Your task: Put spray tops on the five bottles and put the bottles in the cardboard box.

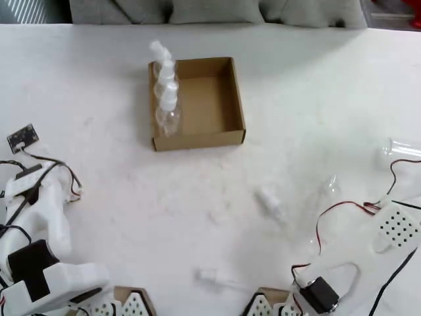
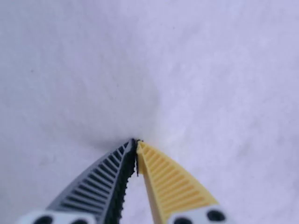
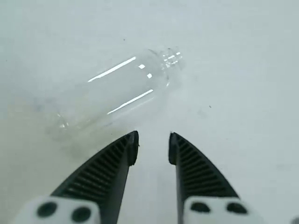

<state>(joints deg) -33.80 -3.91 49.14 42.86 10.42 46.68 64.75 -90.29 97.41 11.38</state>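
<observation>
Presently: left gripper [image 2: 137, 142] over bare table [image 2: 210, 70], jaws closed tip to tip, gripping nothing; right gripper [image 3: 153, 147] slightly parted, empty, just beside clear uncapped bottle [image 3: 117, 95] lying on its side; capped bottles [image 1: 166, 92] inside cardboard box [image 1: 197, 139], along one wall; loose spray top [image 1: 270, 201] well apart from box.

Your cardboard box [image 1: 197, 139] is plain brown board, matt all over. The bottles [image 1: 166, 92] inside it, along one wall, look like clear glossy plastic with white plastic tops. Well apart from the box, the uncapped bottle [image 3: 117, 93] is see-through and shiny, streaked with bright highlights. The table [image 1: 131, 191] around the box is matt white. Your right gripper [image 3: 153, 147] has ribbed, matt black plastic fingers. Your left gripper [image 2: 136, 144] has the same ribbed plastic, one finger grey and one yellow.
</observation>
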